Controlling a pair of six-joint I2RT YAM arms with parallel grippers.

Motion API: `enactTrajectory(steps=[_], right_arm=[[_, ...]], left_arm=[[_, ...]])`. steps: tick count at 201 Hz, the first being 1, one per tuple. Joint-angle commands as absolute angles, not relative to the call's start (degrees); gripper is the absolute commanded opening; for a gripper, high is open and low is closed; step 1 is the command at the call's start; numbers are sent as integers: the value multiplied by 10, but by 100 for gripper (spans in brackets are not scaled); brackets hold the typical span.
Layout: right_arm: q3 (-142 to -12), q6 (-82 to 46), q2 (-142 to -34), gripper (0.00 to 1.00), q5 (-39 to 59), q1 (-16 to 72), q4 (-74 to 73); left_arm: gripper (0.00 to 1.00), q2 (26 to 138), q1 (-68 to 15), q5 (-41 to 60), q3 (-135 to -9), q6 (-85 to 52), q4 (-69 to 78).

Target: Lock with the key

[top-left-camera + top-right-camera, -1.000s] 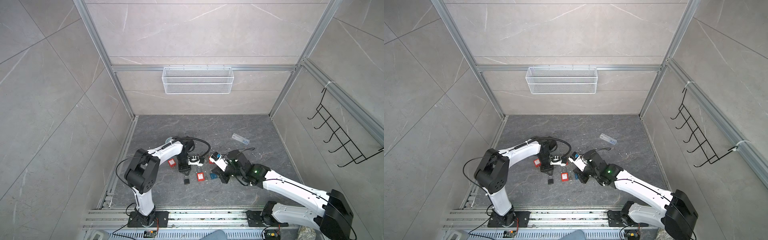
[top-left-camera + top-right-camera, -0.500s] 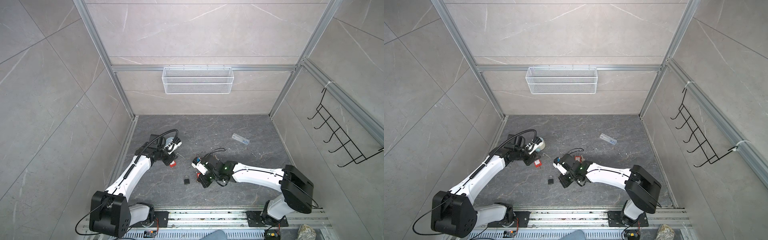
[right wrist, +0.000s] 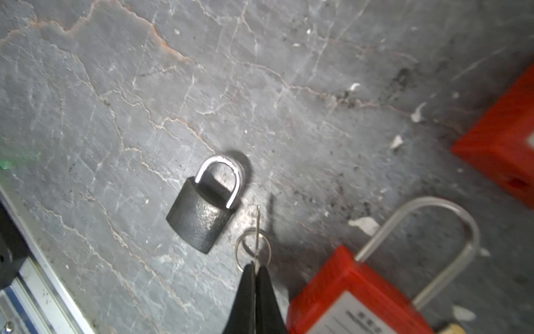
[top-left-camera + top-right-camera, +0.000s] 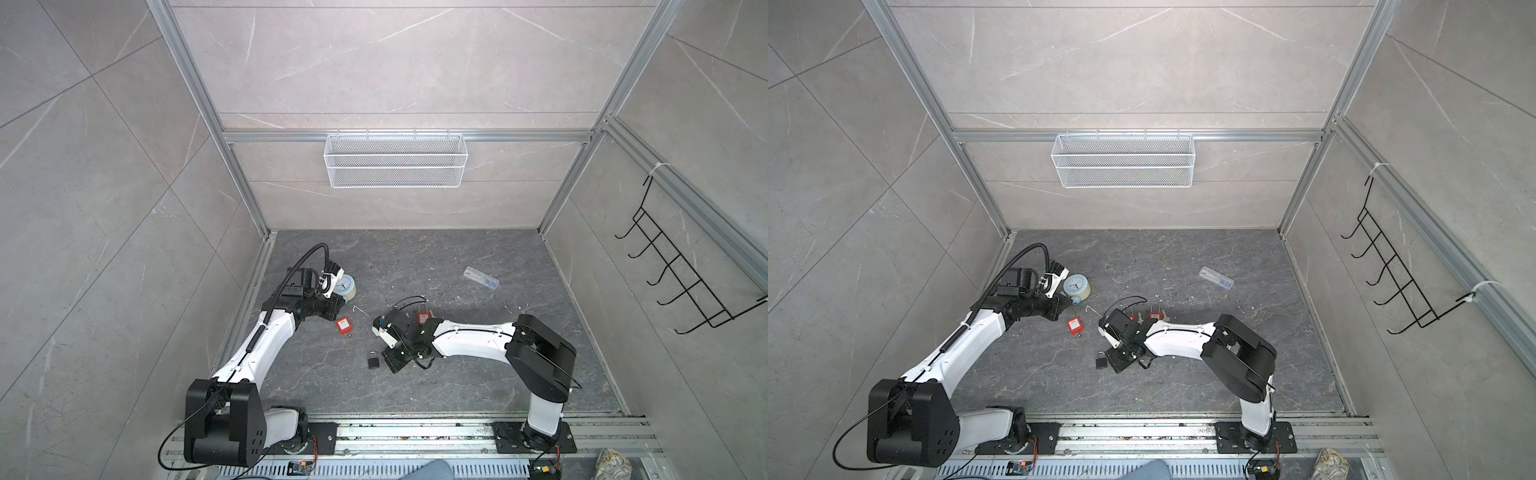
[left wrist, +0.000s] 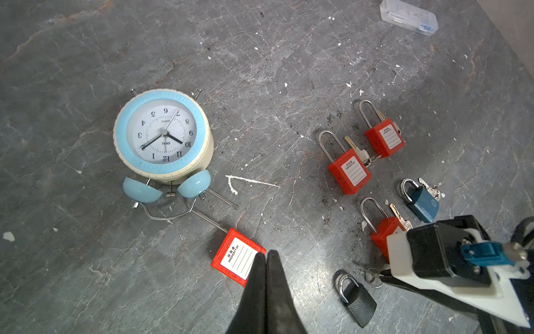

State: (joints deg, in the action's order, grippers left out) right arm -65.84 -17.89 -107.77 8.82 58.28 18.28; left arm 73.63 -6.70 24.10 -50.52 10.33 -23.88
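Observation:
A small black padlock [image 3: 202,214] lies flat on the dark stone floor [image 4: 415,266], seen in both top views [image 4: 373,360] [image 4: 1101,360]. My right gripper [image 3: 255,267] is shut on a thin silver key [image 3: 257,228] with a key ring [image 3: 241,245]. The key tip points just beside the padlock's body and does not touch it. My left gripper [image 5: 265,253] is shut on nothing. It hovers over the edge of a red padlock [image 5: 237,257] that lies next to an alarm clock [image 5: 163,136].
Three more red padlocks [image 5: 349,170] [image 5: 384,141] [image 5: 383,232] and a blue one [image 5: 422,202], some with keys, lie beside the right arm. A clear plastic box [image 4: 481,277] lies further back. A wire basket [image 4: 395,160] and a hook rack [image 4: 681,282] hang on the walls.
My left arm has drawn back from the middle to the clock on the left, and its jaws have closed. The right gripper has moved left, close to the black padlock.

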Motion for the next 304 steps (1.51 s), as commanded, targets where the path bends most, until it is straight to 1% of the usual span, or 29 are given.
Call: enactTrajectory(steps=[1,10,19,20,25,41,71,79,86,91,99,111,117,156,179,207,235,258,262,276,294,304], right_arm=[[-663,-193,-1074,10,57,588,192],[-659,-194,-1066,18,48,588,185],[-659,-187,-1061,23,48,588,182],[-658,-187,-1060,23,47,588,181],[-659,-186,-1058,24,46,588,180],[-665,-180,-1056,26,45,588,181],[-663,-164,-1033,29,28,590,174],[-658,-156,-1021,30,17,591,166],[-654,-153,-1010,34,3,591,161],[-651,-149,-1002,36,-6,591,157],[-646,-142,-992,38,-25,591,150],[-638,-133,-981,44,-52,591,138],[-637,-125,-978,45,-63,591,134],[-646,-110,-977,49,-111,591,113],[-646,-137,-973,57,-182,591,99],[-644,-140,-967,60,-227,591,80],[-623,-148,-952,71,-262,591,48],[-578,-152,-924,92,-274,591,-6],[-570,-154,-918,94,-275,591,-18],[-540,-168,-901,97,-281,591,-60],[-519,-180,-889,95,-284,591,-87],[-525,-183,-891,96,-291,591,-78]], left_arm=[[0,743,-64,237,-506,66,-241],[0,746,-63,240,-506,62,-248],[0,748,-63,245,-502,61,-249],[1,748,-63,245,-502,60,-249],[4,749,-63,246,-496,55,-243],[6,750,-63,241,-483,38,-224],[20,770,-63,186,-492,6,-241],[22,779,-63,180,-498,-3,-248],[22,790,-63,175,-505,-7,-257],[23,796,-64,169,-510,-15,-262],[27,807,-63,158,-516,-31,-270],[31,819,-63,140,-523,-58,-278],[34,824,-63,135,-522,-73,-277],[36,856,-64,107,-521,-142,-278],[38,881,-66,99,-523,-172,-274],[42,896,-82,79,-510,-212,-239],[45,908,-100,56,-509,-228,-224],[46,912,-104,60,-504,-244,-204],[46,913,-106,60,-504,-247,-200],[46,920,-112,66,-503,-255,-195],[46,929,-119,72,-503,-269,-193],[46,931,-122,78,-500,-280,-190]])
